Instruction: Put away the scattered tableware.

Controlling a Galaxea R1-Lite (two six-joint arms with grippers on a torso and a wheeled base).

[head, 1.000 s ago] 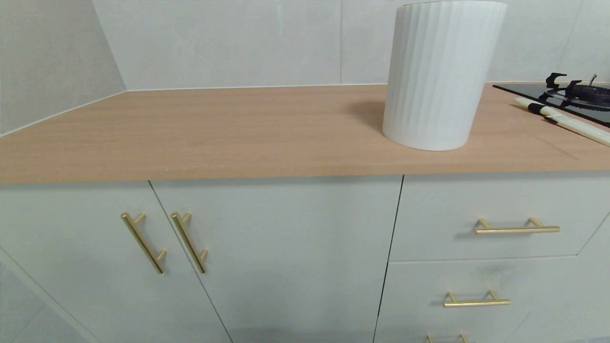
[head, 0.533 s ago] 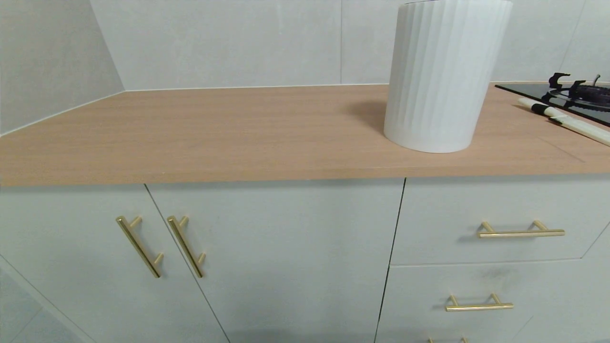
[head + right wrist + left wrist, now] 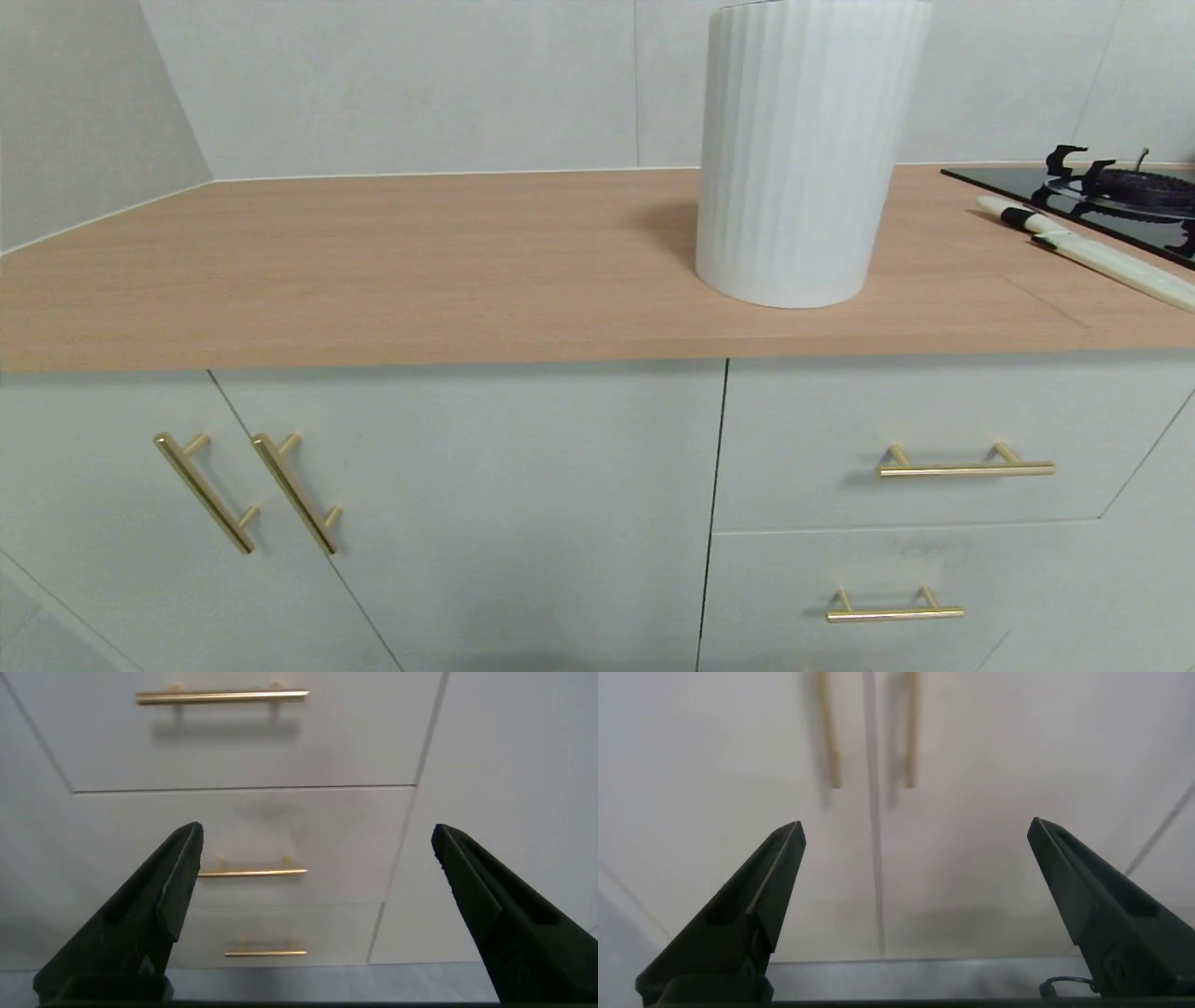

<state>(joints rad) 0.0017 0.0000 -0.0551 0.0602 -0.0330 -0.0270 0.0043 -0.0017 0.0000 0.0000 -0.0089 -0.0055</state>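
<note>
Lying flat on the wooden countertop [image 3: 373,271], at its right end, you have a cream utensil [image 3: 1088,254] with a black band near one end. It looks like a knife, though you cannot tell for certain. Its far end sits just beside the left edge of the black glass hob [image 3: 1004,177], where a dark burner grate [image 3: 1116,182] stands. To the utensil's left, well apart from it, a tall white ribbed holder [image 3: 794,159] stands upright on the counter, near the front edge.

Both pairs of fingers are well away from the utensil and lower down, facing the cabinet fronts below the counter. The left gripper [image 3: 915,831] has its dark fingers [image 3: 752,915] spread wide with nothing between them. It faces the two cupboard doors [image 3: 971,859], whose brass bar handles [image 3: 829,737] hang side by side across the door seam. The right gripper [image 3: 318,833] is likewise spread wide and holds nothing. It faces the stack of drawers [image 3: 280,821], each of which has a horizontal brass handle [image 3: 222,695].
</note>
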